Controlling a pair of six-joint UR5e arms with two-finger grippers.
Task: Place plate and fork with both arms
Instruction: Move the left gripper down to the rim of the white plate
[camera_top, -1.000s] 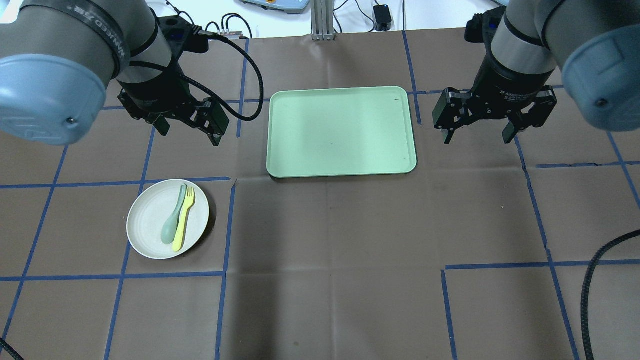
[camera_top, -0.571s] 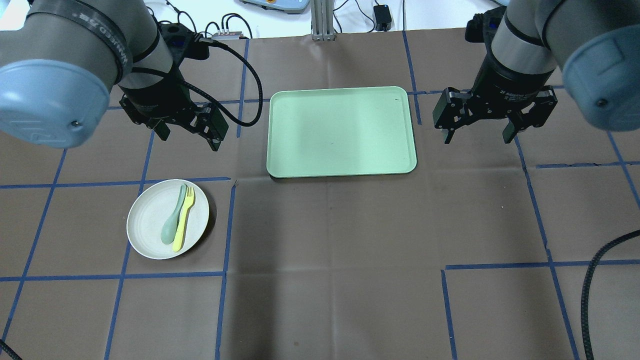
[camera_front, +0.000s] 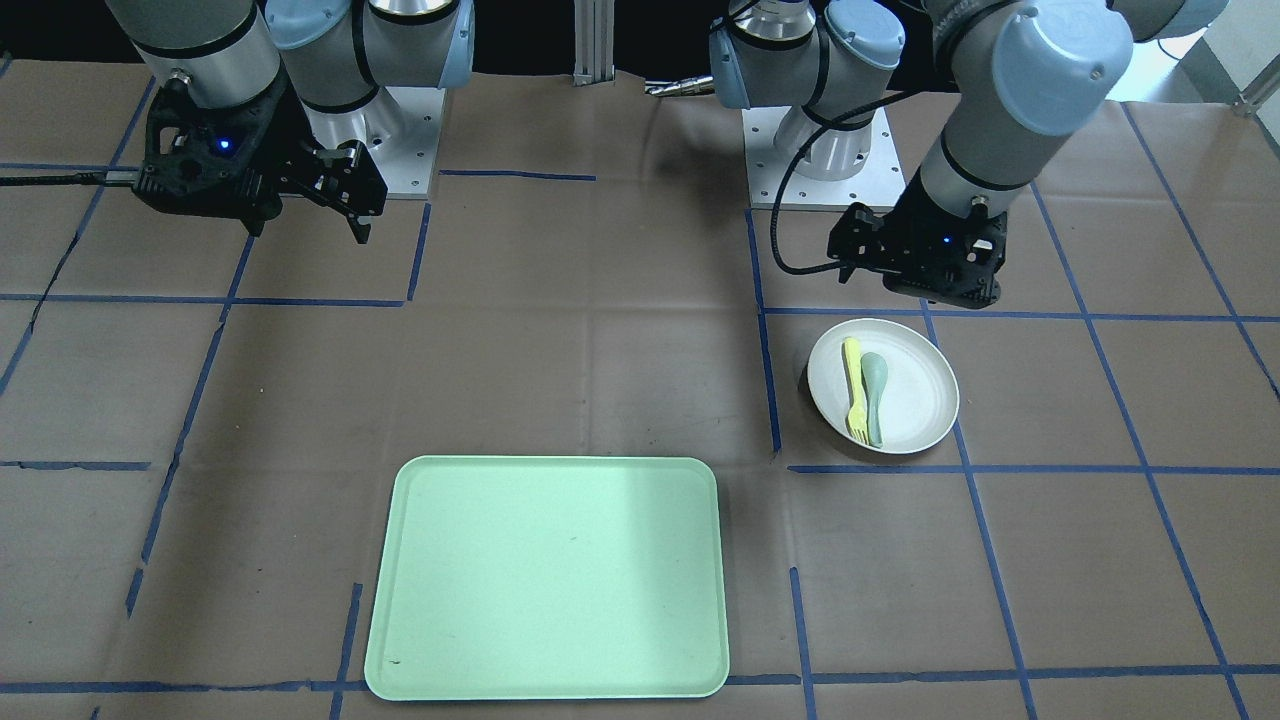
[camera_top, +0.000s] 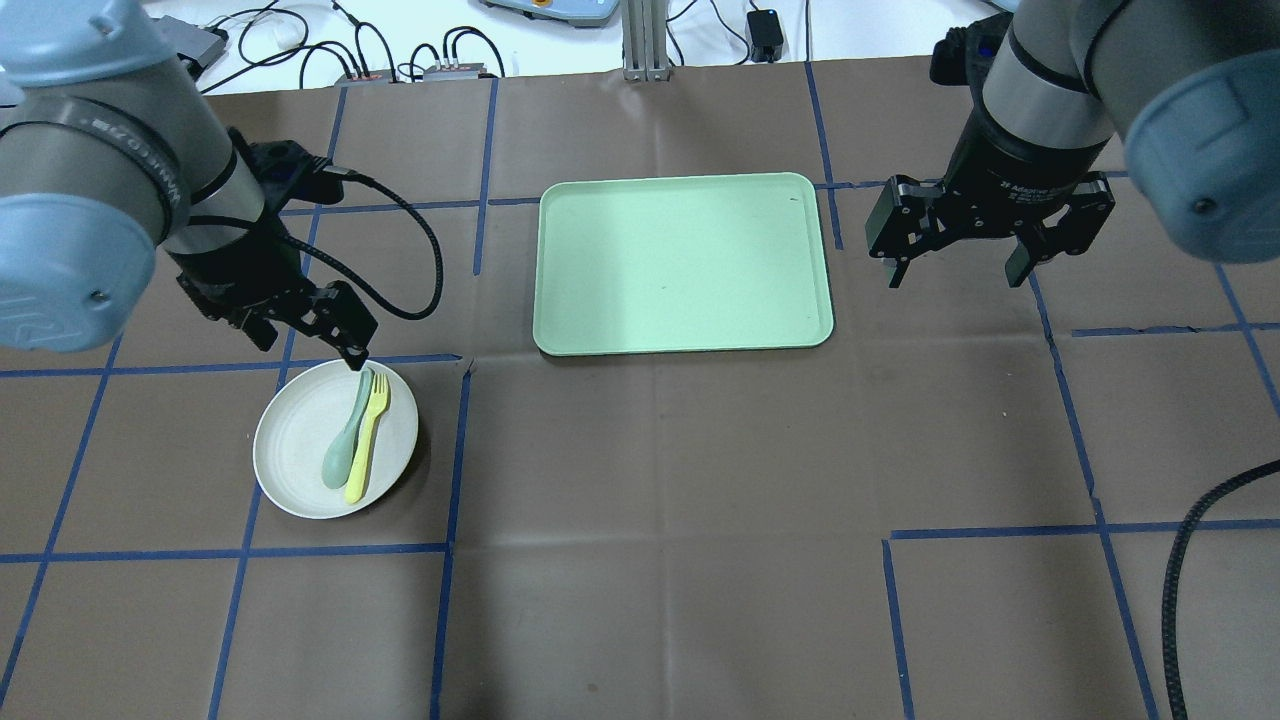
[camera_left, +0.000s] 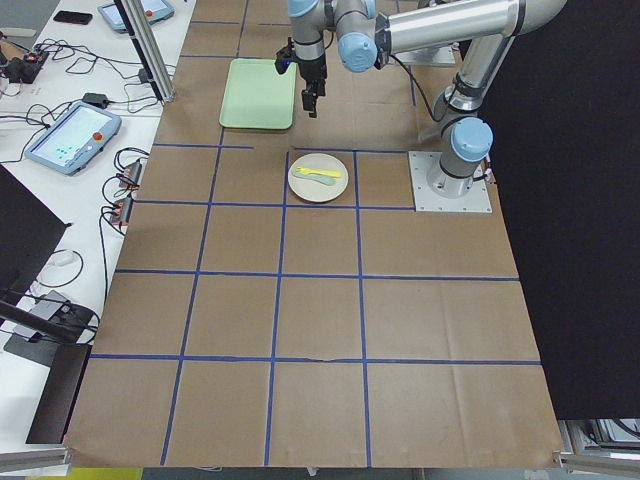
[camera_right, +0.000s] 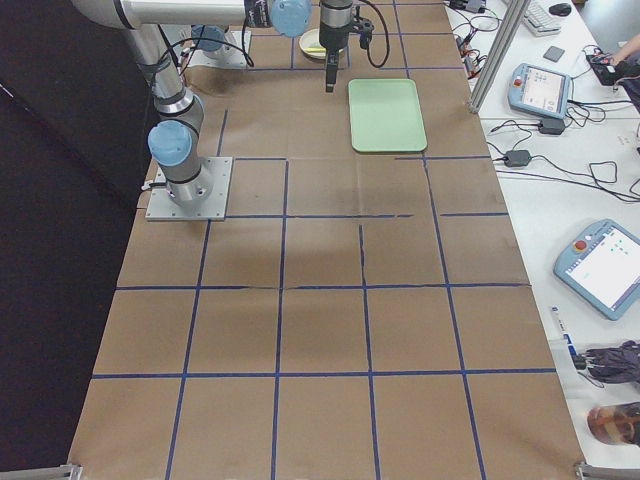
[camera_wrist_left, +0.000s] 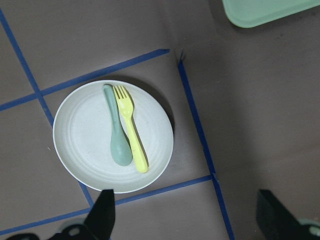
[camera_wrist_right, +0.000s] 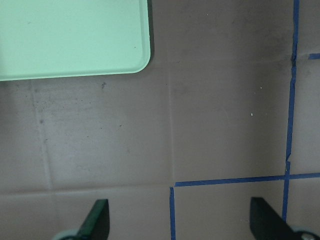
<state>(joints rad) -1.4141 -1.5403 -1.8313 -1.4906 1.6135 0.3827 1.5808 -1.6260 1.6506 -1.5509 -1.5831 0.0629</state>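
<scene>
The off-white plate (camera_top: 292, 440) sits on the table's left side. The yellow fork (camera_top: 368, 440) and a grey-green spoon (camera_top: 343, 440) lie side by side on it. My left gripper (camera_top: 310, 345) is open and empty, high above the plate's far rim. In the left wrist view the plate (camera_wrist_left: 80, 135) and the fork (camera_wrist_left: 131, 132) lie ahead of the open fingers (camera_wrist_left: 105, 212). My right gripper (camera_top: 955, 272) is open and empty, hanging right of the tray. In the front-facing view the plate (camera_front: 915, 390) and the fork (camera_front: 853, 390) show at the right.
The pale green tray (camera_top: 685, 262) lies empty at the table's far centre; its corner shows in the right wrist view (camera_wrist_right: 75, 35). Blue tape lines cross the brown table cover. A black cable (camera_top: 1185, 560) hangs at the near right.
My left arm has swung toward the near left and lowered, so its gripper now hangs over the plate's far rim. The right arm, plate, fork and spoon have not moved.
</scene>
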